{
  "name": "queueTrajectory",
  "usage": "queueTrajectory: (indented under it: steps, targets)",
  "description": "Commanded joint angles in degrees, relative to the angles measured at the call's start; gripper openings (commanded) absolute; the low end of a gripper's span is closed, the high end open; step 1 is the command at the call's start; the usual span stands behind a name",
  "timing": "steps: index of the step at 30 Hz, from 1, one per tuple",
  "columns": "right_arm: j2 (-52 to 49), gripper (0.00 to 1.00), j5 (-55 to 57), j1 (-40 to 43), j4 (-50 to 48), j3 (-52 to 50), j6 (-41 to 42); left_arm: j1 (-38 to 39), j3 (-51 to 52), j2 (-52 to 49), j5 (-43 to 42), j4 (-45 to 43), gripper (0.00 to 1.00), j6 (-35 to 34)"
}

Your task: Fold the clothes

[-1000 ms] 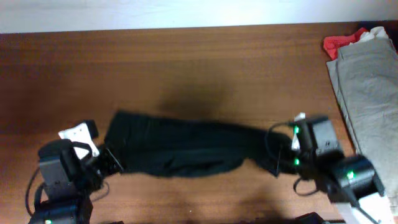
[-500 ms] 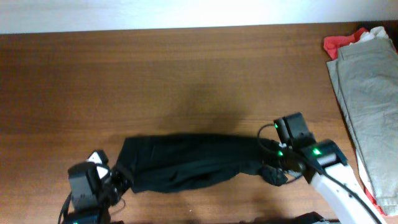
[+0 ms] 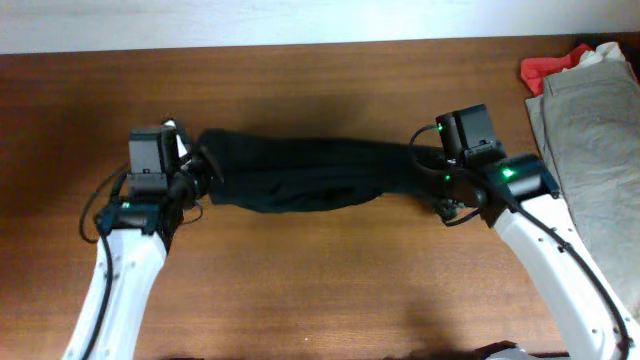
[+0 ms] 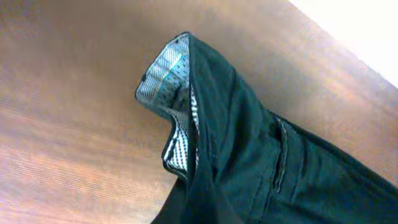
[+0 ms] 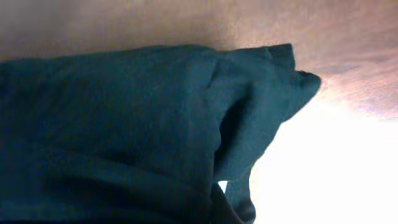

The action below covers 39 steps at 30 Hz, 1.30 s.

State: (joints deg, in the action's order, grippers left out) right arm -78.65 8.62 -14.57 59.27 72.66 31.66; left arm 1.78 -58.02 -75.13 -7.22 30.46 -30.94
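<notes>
text: none legible | labels, brands: none | numbers, signs: none | on: the clothes

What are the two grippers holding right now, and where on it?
Both hold the black garment: left gripper at its waistband end, right gripper at the opposite end.

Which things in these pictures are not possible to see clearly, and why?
Left hand: fingers hidden by the black garment, left wrist view.
Right hand: fingers hidden, right wrist view, cloth covers part of the frame.
Grey-beige trousers: overhead, cut off by the right edge.
Red cloth: overhead, partly covered by the trousers.
</notes>
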Motion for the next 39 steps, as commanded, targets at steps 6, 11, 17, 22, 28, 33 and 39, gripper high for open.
queueTrajectory:
  steps: [6,11,17,22,28,33,39]
  targets:
    - [5.1,0.04,14.5,1.4,2.1,2.5,-5.7,-1.1,-2.3,13.7,24.6,2.1,0.01,5.1]
    - [-1.1,0.04,9.9,1.6,-2.2,2.5,-10.7,-4.6,-2.3,4.4,22.9,-4.3,0.01,5.1]
    - [-24.8,0.04,9.8,1.6,-3.7,24.1,-16.9,-6.4,-8.5,-15.6,12.2,-17.4,0.01,6.6]
    - [-27.8,0.04,4.6,1.4,3.0,28.9,-16.9,-6.5,-9.1,-16.4,11.0,-12.3,0.01,6.8]
    - [-27.9,0.04,-5.6,0.4,0.4,13.1,-16.9,-6.4,-9.0,-22.9,6.8,-5.7,0.01,7.0]
    - [-27.9,0.52,-10.4,-6.6,-0.1,4.1,-16.6,-6.3,-9.0,-24.5,-0.1,-1.1,0.01,7.1]
    - [-27.8,0.92,-11.2,-19.8,6.5,2.7,-6.0,-6.2,-8.8,-24.6,0.1,1.2,0.01,7.1]
